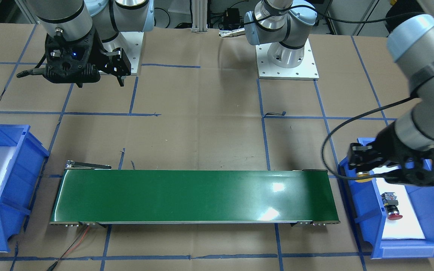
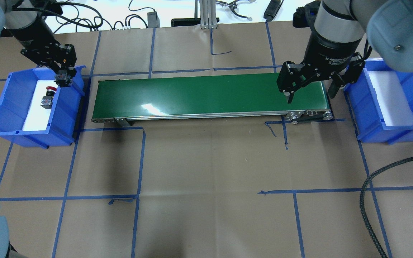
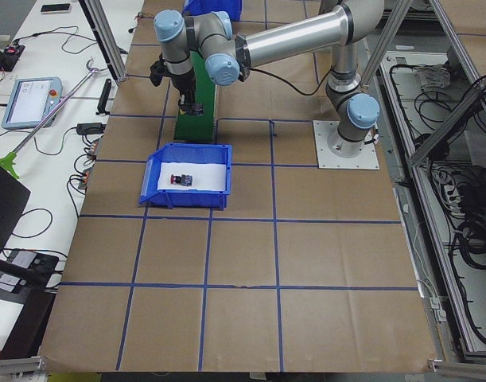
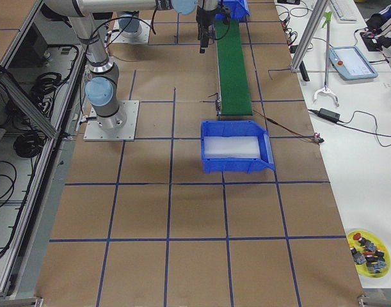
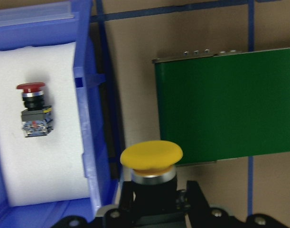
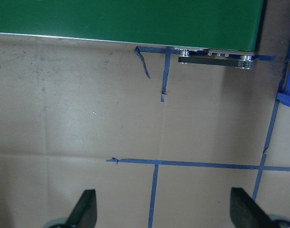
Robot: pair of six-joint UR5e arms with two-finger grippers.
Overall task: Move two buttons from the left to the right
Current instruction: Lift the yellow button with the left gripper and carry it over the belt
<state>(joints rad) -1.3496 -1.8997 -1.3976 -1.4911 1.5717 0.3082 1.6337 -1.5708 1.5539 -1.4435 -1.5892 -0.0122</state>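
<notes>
My left gripper point(image 2: 63, 76) is shut on the yellow button point(image 5: 152, 157) and holds it in the air over the inner wall of the left blue bin point(image 2: 7, 107), close to the end of the green conveyor belt point(image 2: 210, 95). The yellow cap also shows under the fingers in the front-facing view point(image 1: 363, 176). The red button point(image 2: 47, 96) lies on its side on the white foam in that bin; it also shows in the left wrist view point(image 5: 33, 109). My right gripper point(image 2: 310, 96) is open and empty, above the table beside the other end of the belt.
A second blue bin point(image 2: 371, 118) with white foam stands past the belt's right end and holds nothing. Blue tape lines cross the brown paper table top. A yellow plate point(image 4: 369, 251) with several spare buttons lies on a side table.
</notes>
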